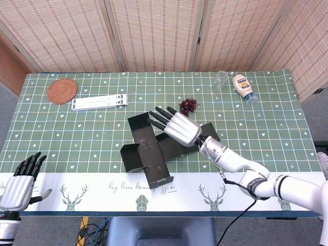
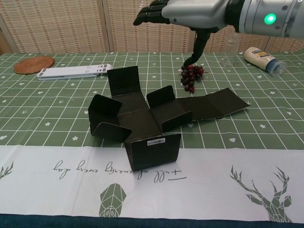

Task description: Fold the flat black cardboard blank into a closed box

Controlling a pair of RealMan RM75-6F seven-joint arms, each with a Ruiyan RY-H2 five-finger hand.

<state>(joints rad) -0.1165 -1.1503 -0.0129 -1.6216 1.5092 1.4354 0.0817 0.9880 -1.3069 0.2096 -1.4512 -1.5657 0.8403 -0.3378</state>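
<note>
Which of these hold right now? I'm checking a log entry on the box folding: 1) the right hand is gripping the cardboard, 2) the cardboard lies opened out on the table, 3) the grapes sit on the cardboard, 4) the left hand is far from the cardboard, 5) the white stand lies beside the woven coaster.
1) False. The right hand hovers above the black cardboard blank with fingers spread, holding nothing.
2) True. It lies spread out on the table, several flaps standing up.
3) False. The grapes rest on the tablecloth just behind the cardboard.
4) True. The left hand is at the table's near left corner, empty.
5) True. The white stand lies right of the woven coaster.
</note>
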